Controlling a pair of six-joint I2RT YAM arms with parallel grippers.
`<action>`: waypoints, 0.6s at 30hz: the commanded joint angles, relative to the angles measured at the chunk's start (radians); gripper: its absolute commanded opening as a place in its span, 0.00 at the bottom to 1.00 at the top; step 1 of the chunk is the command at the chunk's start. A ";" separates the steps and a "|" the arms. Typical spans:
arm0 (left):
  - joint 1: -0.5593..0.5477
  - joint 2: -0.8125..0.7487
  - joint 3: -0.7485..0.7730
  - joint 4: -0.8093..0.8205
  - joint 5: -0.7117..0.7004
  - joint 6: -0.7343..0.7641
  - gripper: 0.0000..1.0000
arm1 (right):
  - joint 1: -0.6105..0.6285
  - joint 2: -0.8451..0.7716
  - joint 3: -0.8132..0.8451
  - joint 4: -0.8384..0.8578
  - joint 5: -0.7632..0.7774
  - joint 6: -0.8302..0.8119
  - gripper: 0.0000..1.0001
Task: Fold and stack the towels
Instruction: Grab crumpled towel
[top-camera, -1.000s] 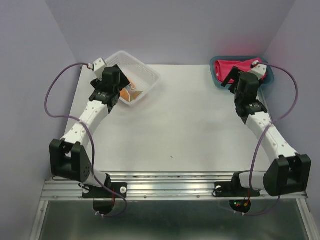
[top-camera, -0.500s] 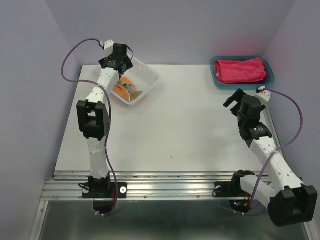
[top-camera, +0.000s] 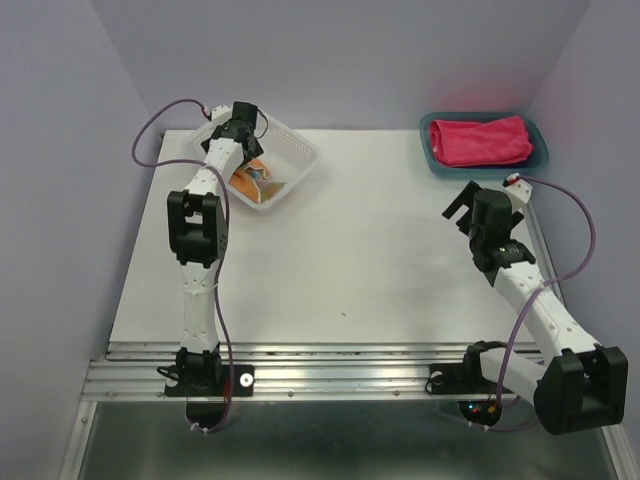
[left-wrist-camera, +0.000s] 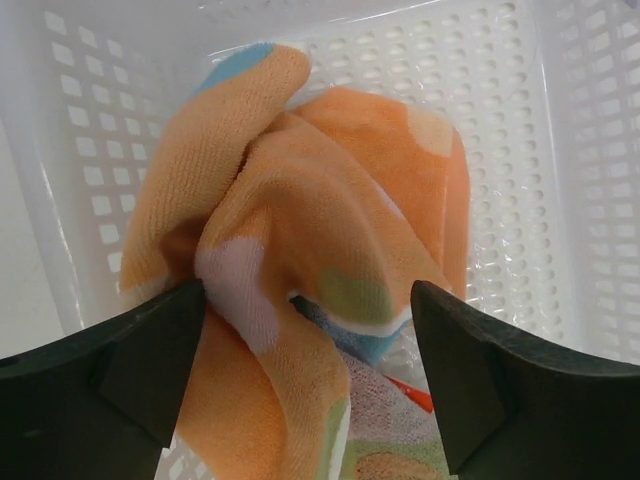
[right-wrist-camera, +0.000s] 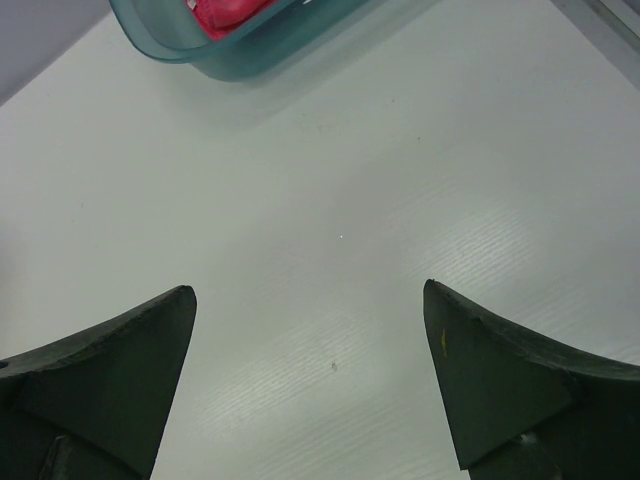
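The pale orange towel (left-wrist-camera: 300, 200) with coloured patches lies crumpled in the white mesh basket (top-camera: 292, 150); it also shows in the top view (top-camera: 250, 178). My left gripper (top-camera: 243, 145) reaches down into the basket. Its jaws are open (left-wrist-camera: 310, 335), one on each side of the towel's folds. The hot pink towel (top-camera: 480, 140) lies folded in the teal tray (top-camera: 430, 150) at the back right; its edge shows in the right wrist view (right-wrist-camera: 220, 12). My right gripper (top-camera: 458, 205) is open and empty (right-wrist-camera: 310, 340) over bare table, short of the tray. The purple towel is out of view.
The basket's wall (left-wrist-camera: 520, 130) surrounds the left gripper closely. The teal tray (right-wrist-camera: 260, 50) stands just ahead of the right gripper. The white table (top-camera: 370, 250) runs between the two arms. Lilac walls enclose the back and both sides.
My right gripper has drawn back from the tray, and the pink towel stays in it. My left arm has stretched forward and its gripper has come down over the orange towel.
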 joint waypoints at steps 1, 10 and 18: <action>0.018 0.044 0.073 -0.003 0.011 -0.002 0.93 | 0.001 0.008 0.021 0.033 0.036 0.012 1.00; 0.020 0.020 0.082 0.025 0.100 0.030 0.00 | 0.002 0.024 0.026 0.033 0.057 0.016 1.00; -0.012 -0.218 -0.014 0.166 0.292 0.110 0.00 | 0.001 -0.016 0.015 0.032 0.041 0.015 1.00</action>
